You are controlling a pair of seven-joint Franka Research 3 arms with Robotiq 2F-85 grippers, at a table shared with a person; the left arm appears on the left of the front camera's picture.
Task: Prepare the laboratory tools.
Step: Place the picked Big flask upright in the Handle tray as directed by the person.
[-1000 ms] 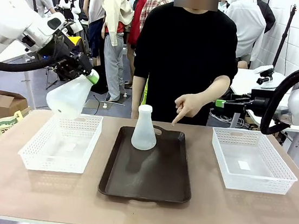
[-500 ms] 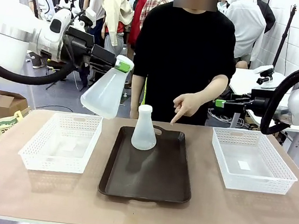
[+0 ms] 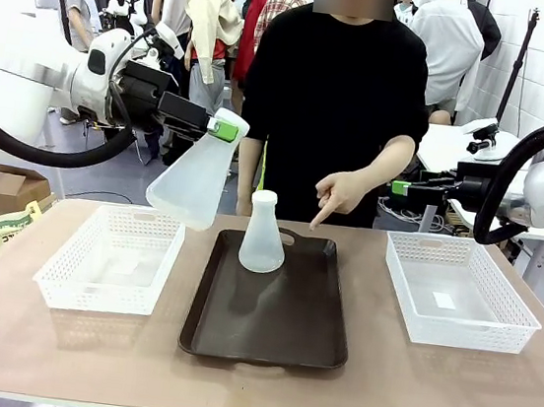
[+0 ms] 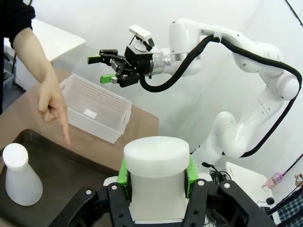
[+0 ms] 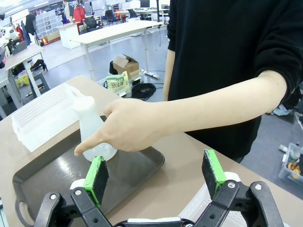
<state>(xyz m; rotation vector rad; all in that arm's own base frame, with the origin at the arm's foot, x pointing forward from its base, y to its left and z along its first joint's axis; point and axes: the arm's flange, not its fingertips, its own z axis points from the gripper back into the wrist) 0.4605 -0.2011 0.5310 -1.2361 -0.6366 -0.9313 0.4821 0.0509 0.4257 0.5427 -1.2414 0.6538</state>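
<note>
My left gripper (image 3: 224, 128) is shut on the neck of a frosted-white conical flask (image 3: 193, 182), which hangs tilted in the air over the gap between the left basket and the dark tray (image 3: 265, 337). In the left wrist view the flask's neck (image 4: 156, 163) sits clamped between the green pads (image 4: 124, 172). A second flask (image 3: 263, 234) stands upright at the tray's far end. The person's hand (image 3: 338, 192) points down at the tray beside it. My right gripper (image 5: 155, 177) is open and holds nothing, hovering at the far right (image 3: 403, 188).
A white mesh basket (image 3: 111, 261) stands left of the tray, another (image 3: 460, 291) to its right. The person stands at the far edge, an arm stretched over the tray. The near half of the tray and the table's front strip are bare.
My left arm has swung the held flask from above the left basket rightward, to the tray's left edge. The right arm, the standing flask and the pointing hand have stayed put.
</note>
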